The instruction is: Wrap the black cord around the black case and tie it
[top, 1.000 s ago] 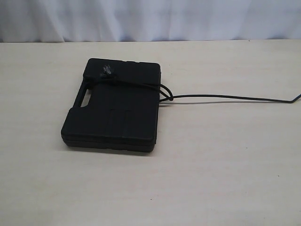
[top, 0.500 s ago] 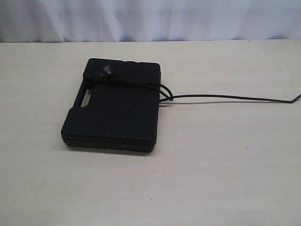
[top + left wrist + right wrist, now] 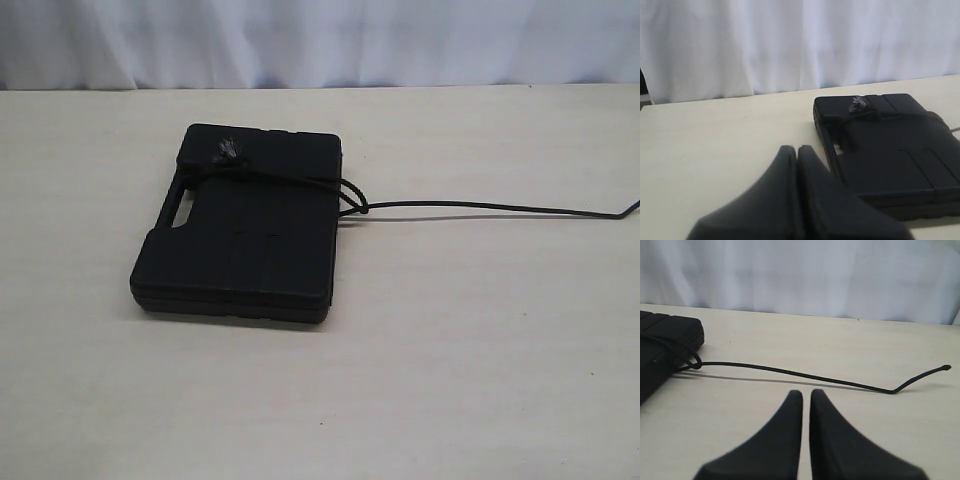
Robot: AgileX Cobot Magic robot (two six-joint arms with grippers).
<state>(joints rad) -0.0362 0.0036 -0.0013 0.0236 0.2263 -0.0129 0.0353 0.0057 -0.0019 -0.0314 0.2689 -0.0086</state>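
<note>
The black case [image 3: 240, 235] lies flat on the table, left of centre. The black cord [image 3: 480, 207] crosses the case's far part, its frayed grey tuft [image 3: 226, 150] resting on the lid, and is knotted at the case's right edge [image 3: 355, 203]. Its long free tail runs right across the table and ends in a small knob [image 3: 946, 367]. In the left wrist view the case [image 3: 890, 150] and tuft [image 3: 858, 104] lie ahead of my left gripper [image 3: 796, 150], which is shut and empty. My right gripper [image 3: 806, 394] is slightly open, empty, short of the cord [image 3: 790, 372]. Neither gripper shows in the exterior view.
The pale wooden table [image 3: 450, 380] spreads around the case. A white curtain [image 3: 320, 40] hangs behind its far edge.
</note>
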